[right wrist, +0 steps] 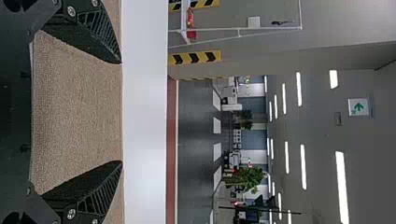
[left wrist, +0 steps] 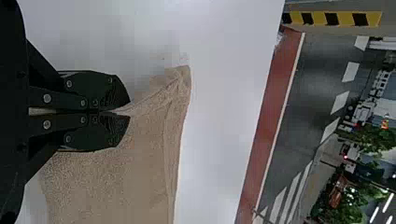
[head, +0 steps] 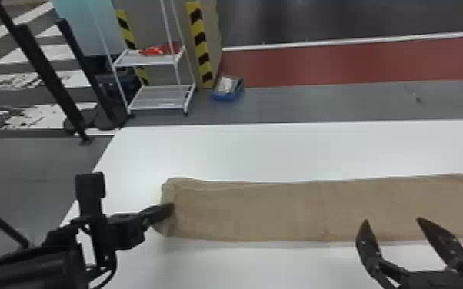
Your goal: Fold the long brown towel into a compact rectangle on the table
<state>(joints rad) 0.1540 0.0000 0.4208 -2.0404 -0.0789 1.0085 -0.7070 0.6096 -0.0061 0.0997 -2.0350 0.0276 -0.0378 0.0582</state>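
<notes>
The brown towel (head: pixel 257 211) lies as a long flat strip across the white table, running off toward the right. At its left end my left gripper (head: pixel 169 209) holds the edge. In the left wrist view the left gripper (left wrist: pixel 129 114) is shut on the towel (left wrist: pixel 116 182), which creases out from the fingertips toward one corner. My right gripper (head: pixel 392 221) stands open over the near edge of the towel's right part, with nothing between its fingers. In the right wrist view the right gripper (right wrist: pixel 122 112) is spread wide, and the towel (right wrist: pixel 79 107) spans the area behind its tips.
The white table (head: pixel 265 150) stretches beyond the towel, and its left edge slants down behind my left arm. On the floor past it stand a white wire rack (head: pixel 161 98), a blue bin (head: pixel 228 92) and black posts (head: pixel 50 73).
</notes>
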